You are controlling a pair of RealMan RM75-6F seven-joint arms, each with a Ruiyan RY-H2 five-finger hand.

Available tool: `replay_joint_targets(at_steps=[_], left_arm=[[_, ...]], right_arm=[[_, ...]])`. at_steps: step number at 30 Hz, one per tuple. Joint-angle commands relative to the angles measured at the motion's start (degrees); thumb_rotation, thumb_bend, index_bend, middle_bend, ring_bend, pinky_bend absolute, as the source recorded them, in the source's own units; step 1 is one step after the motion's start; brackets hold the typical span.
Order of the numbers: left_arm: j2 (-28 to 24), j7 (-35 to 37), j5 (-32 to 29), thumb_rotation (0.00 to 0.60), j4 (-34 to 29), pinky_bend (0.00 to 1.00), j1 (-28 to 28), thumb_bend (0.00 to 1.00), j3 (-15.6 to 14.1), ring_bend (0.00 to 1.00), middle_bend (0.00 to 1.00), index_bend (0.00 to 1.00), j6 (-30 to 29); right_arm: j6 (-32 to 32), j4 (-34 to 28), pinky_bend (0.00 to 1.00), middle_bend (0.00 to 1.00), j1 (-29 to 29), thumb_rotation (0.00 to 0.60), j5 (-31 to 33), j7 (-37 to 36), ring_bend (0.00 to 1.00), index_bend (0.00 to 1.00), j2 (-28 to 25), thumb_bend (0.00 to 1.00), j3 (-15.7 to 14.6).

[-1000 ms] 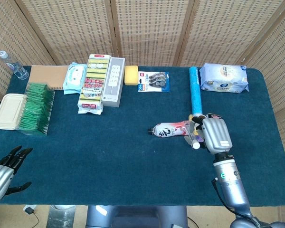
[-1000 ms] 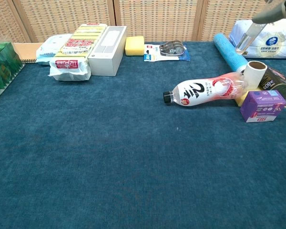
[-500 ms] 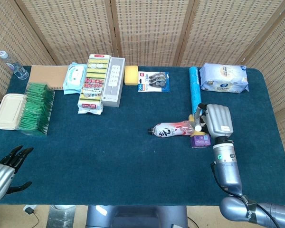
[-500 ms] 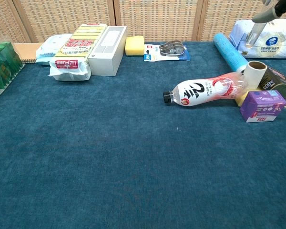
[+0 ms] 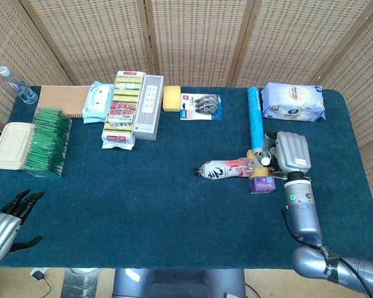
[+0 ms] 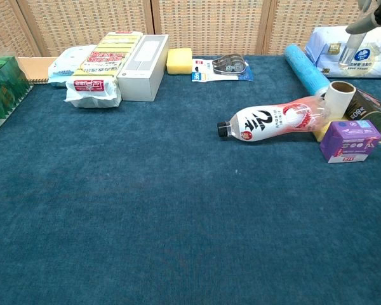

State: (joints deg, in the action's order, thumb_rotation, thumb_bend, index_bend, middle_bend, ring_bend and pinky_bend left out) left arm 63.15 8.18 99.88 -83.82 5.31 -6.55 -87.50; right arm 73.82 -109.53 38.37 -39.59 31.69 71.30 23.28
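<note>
Currently right robot hand (image 5: 290, 151) grips a clear tube (image 6: 352, 46) at frame right, above the purple box (image 5: 262, 184); left robot hand (image 5: 6, 218) holds nothing, fingers apart.

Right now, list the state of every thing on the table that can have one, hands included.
Bottle: lying on its side, cap on, cap end pointing left.
White roll: standing upright.
Blue roll: lying flat.
Purple box: closed.
Lidded container: lid shut.
Clear bottle: capped.
Right hand: raised above the clutter; grip cannot be told.
Left hand: open, holding nothing.
</note>
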Motion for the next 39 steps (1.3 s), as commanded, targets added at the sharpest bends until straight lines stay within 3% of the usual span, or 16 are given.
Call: replay_joint_targets(at_steps=[1,39], left_arm=[[0.0,0.1,0.0,0.6,0.0,0.29,-0.1,0.11,0.0,0.08,0.16,0.0,-0.1],[0.1,-0.3,-1.2,0.6,-0.2,0.29,0.2,0.11,0.5,0.08,0.16,0.0,0.8]], right_arm=[[-0.6,0.5,1.0,1.0,0.3,0.6,1.0,-0.1,1.0,0.82,-0.1,0.42,-0.4],[-5.9,7.7,1.0,1.0,5.6,0.6,8.6,0.9,1.0,0.82,2.0,0.42,-2.6]])
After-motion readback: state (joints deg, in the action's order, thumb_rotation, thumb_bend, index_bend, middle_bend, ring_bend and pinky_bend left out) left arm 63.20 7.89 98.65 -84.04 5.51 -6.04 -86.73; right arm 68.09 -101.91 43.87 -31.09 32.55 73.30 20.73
